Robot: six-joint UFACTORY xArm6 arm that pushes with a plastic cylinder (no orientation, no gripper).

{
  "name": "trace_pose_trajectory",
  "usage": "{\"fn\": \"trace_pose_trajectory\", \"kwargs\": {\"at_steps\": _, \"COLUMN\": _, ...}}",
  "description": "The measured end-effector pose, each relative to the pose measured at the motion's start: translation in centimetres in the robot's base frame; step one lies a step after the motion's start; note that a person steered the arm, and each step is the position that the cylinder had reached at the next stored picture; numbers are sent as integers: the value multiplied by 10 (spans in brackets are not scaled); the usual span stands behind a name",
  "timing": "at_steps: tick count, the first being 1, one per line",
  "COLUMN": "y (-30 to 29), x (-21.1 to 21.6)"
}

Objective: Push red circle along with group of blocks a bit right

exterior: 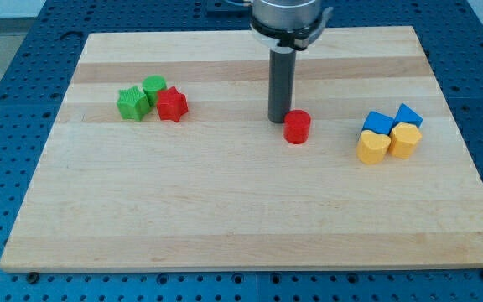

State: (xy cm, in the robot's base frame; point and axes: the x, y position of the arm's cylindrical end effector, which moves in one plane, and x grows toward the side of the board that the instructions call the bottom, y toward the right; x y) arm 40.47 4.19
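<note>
Camera view is showing a pale wooden board (250, 218) lying on a blue perforated bench (7, 33); the arm is ending in a plain dark rod with no jaws to open or close, so it is gripping nothing. My tip (280, 122) is resting on the board just beside the red circle (297, 127), at about ten o'clock from it, seemingly touching or nearly so; that placement is suiting a shove toward three o'clock, since the rod is standing on the side away from the goal, though a little high of centre, so the circle may be drifting toward four o'clock under a straight push.

The red circle is sitting near the board's middle, slightly toward three o'clock; at three o'clock from it, well apart, four blocks are huddling in contact: two blue blocks (378, 123) (407, 115) behind, two yellow blocks (373, 146) (405, 139) in front. In my judgement this is the group to be carried along.

At nine o'clock, well apart, a green block (132, 103), a second green block (154, 87) and a red star-like block (172, 105) are clustering, out of the path.
</note>
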Motion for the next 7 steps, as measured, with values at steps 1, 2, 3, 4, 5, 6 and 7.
{"fn": "trace_pose_trajectory", "kwargs": {"at_steps": 1, "y": 5, "x": 0}}
{"fn": "trace_pose_trajectory", "kwargs": {"at_steps": 2, "y": 5, "x": 0}}
{"fn": "trace_pose_trajectory", "kwargs": {"at_steps": 3, "y": -12, "x": 4}}
{"fn": "trace_pose_trajectory", "kwargs": {"at_steps": 4, "y": -15, "x": 8}}
{"fn": "trace_pose_trajectory", "kwargs": {"at_steps": 5, "y": -8, "x": 21}}
{"fn": "trace_pose_trajectory", "kwargs": {"at_steps": 6, "y": -4, "x": 20}}
{"fn": "trace_pose_trajectory", "kwargs": {"at_steps": 7, "y": 9, "x": 25}}
